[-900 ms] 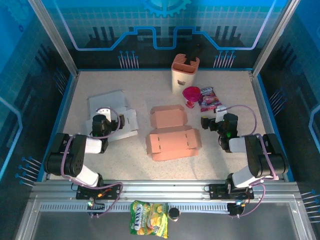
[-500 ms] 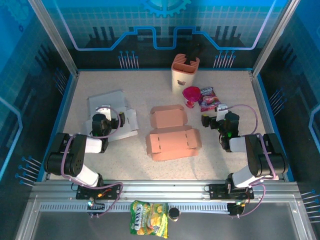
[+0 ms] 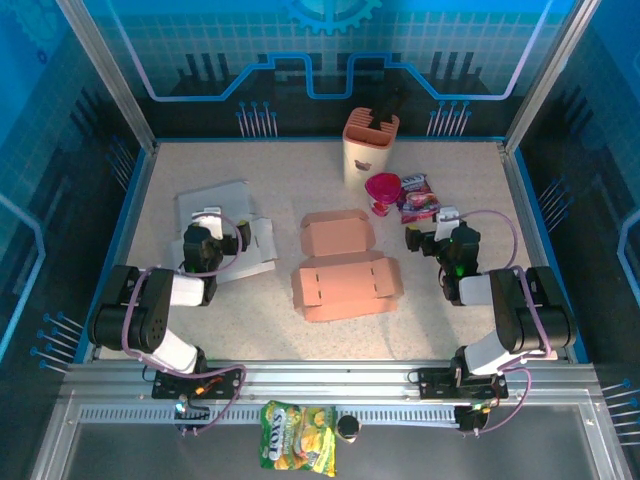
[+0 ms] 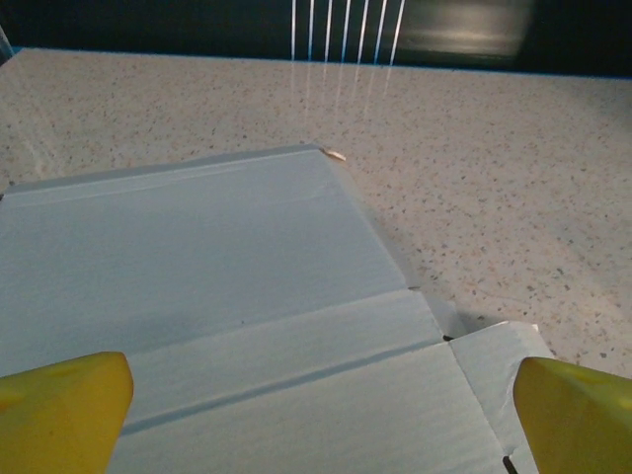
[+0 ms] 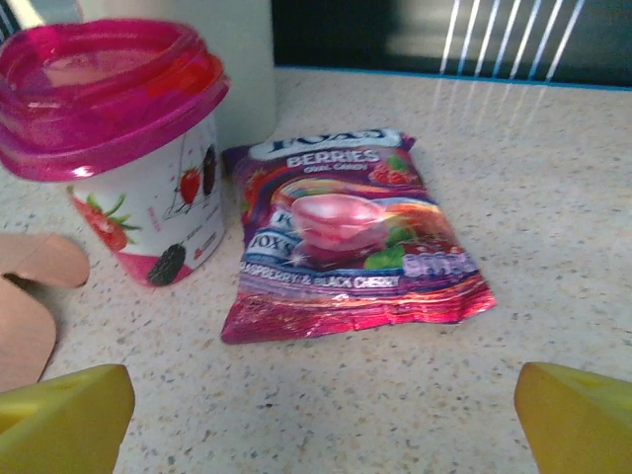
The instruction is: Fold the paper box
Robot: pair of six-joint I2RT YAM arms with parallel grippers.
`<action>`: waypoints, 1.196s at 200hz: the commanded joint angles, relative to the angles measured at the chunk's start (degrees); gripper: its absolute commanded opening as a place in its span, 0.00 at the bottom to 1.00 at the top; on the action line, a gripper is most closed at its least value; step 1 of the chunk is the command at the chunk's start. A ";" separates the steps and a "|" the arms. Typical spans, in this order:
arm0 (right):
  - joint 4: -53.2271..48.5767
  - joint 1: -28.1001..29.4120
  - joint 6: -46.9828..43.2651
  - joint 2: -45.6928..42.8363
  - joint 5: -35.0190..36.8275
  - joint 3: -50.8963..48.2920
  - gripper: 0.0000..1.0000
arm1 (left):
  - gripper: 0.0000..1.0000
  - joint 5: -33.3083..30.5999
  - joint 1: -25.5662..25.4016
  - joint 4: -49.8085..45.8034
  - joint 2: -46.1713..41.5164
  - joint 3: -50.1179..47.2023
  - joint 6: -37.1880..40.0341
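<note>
Nothing of the fold looks done: the brown paper box [image 3: 345,283] lies flat, with the left end effector [image 4: 321,405] and right end effector [image 5: 321,405] either side of it, both spread wide and empty.

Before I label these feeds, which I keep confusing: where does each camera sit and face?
Top external: above and behind the arm bases, looking down on the table; both arms, left tool and right tool show.
Left wrist: on the left arm, facing the far wall over a flat white box; its yellow fingertips show.
Right wrist: on the right arm, facing a candy bag and pink-lidded cup; its yellow fingertips show.
Shared: top and right wrist both see candy bag and pink-lidded cup.
</note>
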 commanded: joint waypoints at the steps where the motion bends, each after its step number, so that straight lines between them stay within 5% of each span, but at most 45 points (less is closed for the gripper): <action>1: 7.73 -0.87 2.06 -2.30 6.29 -3.69 1.00 | 0.99 -1.43 -1.29 11.01 -1.41 -5.06 1.46; 28: 4.63 0.02 2.74 -9.62 11.59 -5.54 1.00 | 0.99 -6.65 -5.50 13.79 -10.88 -11.00 4.80; 62: -5.85 7.65 -1.40 -22.40 20.49 -3.00 1.00 | 0.99 -20.94 -19.39 -8.47 -28.26 -4.80 8.12; 81: -34.22 9.82 7.07 -34.13 20.39 8.55 1.00 | 0.99 -30.63 -21.10 -41.72 -34.05 10.53 -12.25; 93: -52.89 7.59 17.15 -37.86 11.51 16.61 1.00 | 0.99 -29.19 -20.65 -65.89 -33.69 21.57 -31.22; 101: -60.04 5.90 24.28 -39.65 4.53 19.80 1.00 | 0.99 -26.64 -20.39 -73.64 -32.86 25.34 -39.67; 119: -66.54 1.76 32.54 -43.05 -12.62 21.08 1.00 | 0.99 -6.73 -16.89 -72.82 -32.37 25.59 -46.90; 132: -77.85 2.80 33.56 -43.76 -16.26 24.45 1.00 | 0.89 -0.85 -19.95 -74.57 -32.28 25.21 -53.37; 154: -97.65 9.61 36.28 -45.95 -10.03 28.86 0.78 | 0.85 -5.61 -33.99 -81.78 -33.44 24.44 -61.87; 184: -102.70 17.88 47.58 -54.97 -10.42 21.20 0.74 | 0.79 -16.34 -52.59 -84.04 -32.36 21.30 -69.86; 239: -91.32 25.92 67.42 -61.14 -10.50 5.81 0.66 | 0.69 -17.04 -56.13 -82.70 -22.37 23.36 -69.65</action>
